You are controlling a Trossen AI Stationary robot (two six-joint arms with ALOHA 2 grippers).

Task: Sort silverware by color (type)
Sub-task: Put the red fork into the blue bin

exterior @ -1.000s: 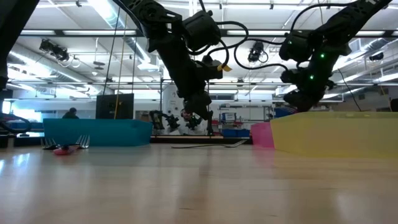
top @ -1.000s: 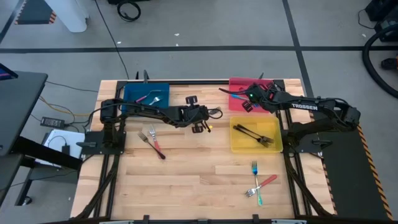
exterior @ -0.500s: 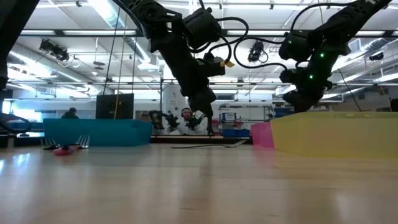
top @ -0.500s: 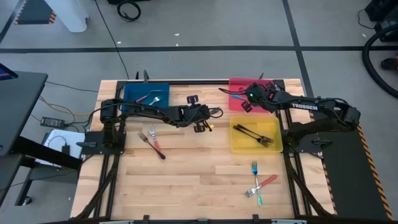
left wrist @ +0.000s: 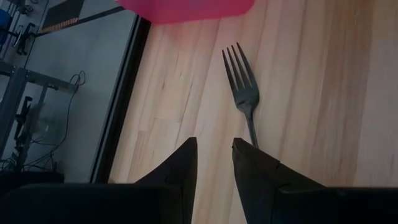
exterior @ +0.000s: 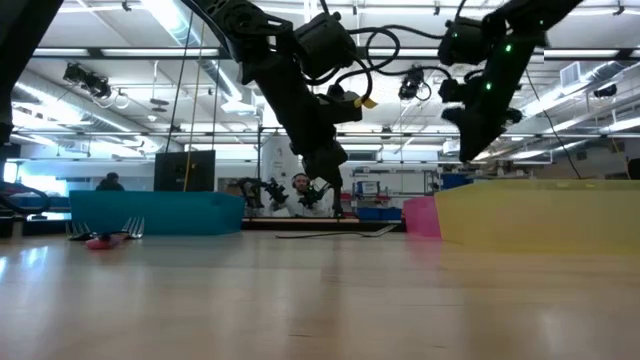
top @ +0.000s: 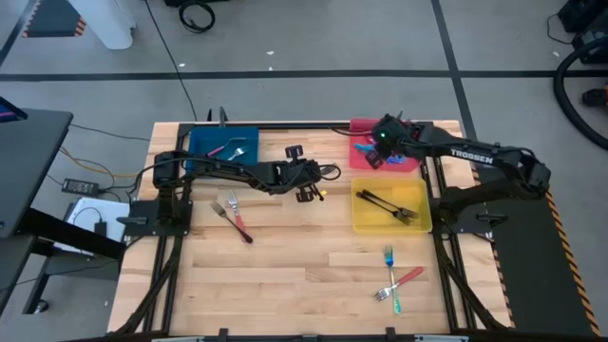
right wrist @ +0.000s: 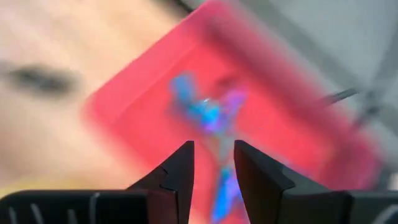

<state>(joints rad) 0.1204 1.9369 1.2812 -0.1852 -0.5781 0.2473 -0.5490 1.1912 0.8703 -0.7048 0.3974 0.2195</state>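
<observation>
- High view: the right gripper [top: 377,152] hangs over the pink tray [top: 410,162] at the table's far right, fingers apart, nothing between them.
- Right wrist view shows blue iridescent forks [right wrist: 208,121] lying in that pink tray, blurred.
- The left gripper [top: 306,188] sits near the table's middle, fingers slightly apart and holding nothing; a grey fork [left wrist: 244,99] lies on the wood just ahead of it.
- 2 dark forks [top: 385,204] lie in the yellow tray [top: 365,223].
- The blue tray [top: 204,142] holds a red-handled fork [top: 234,150].
- Loose forks: a left pair [top: 232,215] and a front-right cluster [top: 393,280].
</observation>
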